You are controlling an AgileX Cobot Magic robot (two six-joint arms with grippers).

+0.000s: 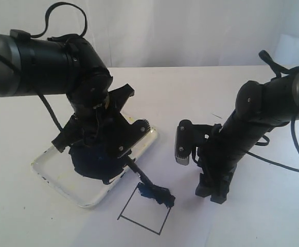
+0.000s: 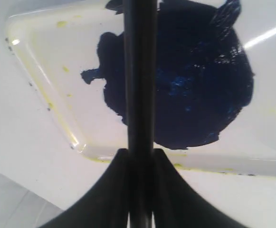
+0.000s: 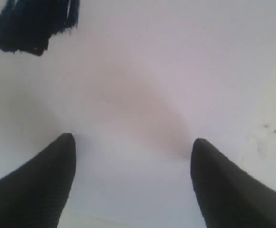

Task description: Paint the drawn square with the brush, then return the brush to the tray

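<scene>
My left gripper hangs over the tray, shut on the brush. The black handle slants down to the right, and its tip rests in a dark blue smear at the upper corner of the drawn square. The rest of the square is blank white. In the left wrist view the brush runs straight out between the closed fingers, across the tray and its blue-black paint puddle. My right gripper stands open and empty just right of the square. In its own view, my right gripper faces bare paper.
The blue smear lies a little way beyond my right fingertips. The tray's yellow-stained rim passes just under my left fingers. White table surrounds the paper, and the right arm leans in from the right.
</scene>
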